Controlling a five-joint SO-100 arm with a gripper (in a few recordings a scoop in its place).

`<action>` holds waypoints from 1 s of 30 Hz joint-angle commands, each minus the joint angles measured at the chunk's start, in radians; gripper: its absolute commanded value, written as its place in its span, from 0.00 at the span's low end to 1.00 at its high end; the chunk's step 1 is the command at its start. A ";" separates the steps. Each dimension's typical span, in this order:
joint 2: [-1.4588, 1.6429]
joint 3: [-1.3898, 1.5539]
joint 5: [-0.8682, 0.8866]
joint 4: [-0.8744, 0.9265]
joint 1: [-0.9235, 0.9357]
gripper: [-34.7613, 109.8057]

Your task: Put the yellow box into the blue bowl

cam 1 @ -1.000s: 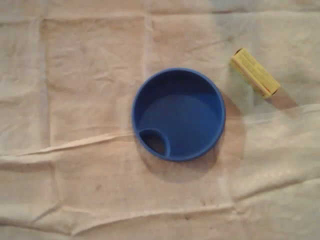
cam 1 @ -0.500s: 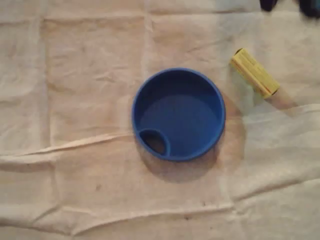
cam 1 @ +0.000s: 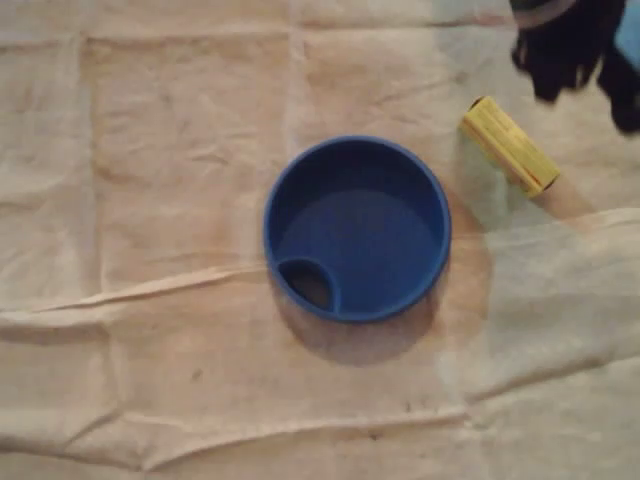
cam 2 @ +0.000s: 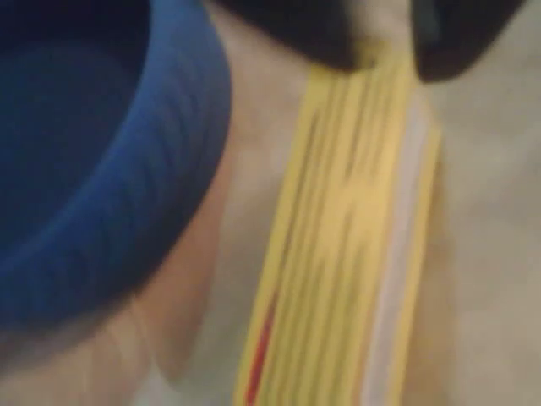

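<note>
Claw [cam 1: 585,105] (jaws apart) near yellow box [cam 1: 509,145]

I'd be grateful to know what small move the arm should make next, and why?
Probably lower the pincer so its open fingers straddle the yellow box. In the overhead view the box lies ungrasped on the cloth, right of the blue bowl, with the pincer just beyond it; the wrist view shows it lined up between the fingers.

The gripper [cam 1: 585,88] is being shown as a black, blurred mass ending in two dark fingers [cam 1: 548,80]. A light blue patch [cam 1: 630,35] and a pale curved band [cam 1: 540,12] are being seen on it. In the wrist view, the fingers [cam 2: 287,30] are being rendered as dark rounded shapes.
</note>
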 commanded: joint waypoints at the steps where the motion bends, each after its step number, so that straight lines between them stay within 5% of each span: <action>1: -0.023 -0.126 0.017 -0.011 -0.005 0.36; 10: -0.101 -0.163 0.143 -0.011 -0.008 0.50; 30: -0.333 -0.313 0.207 -0.028 -0.009 0.51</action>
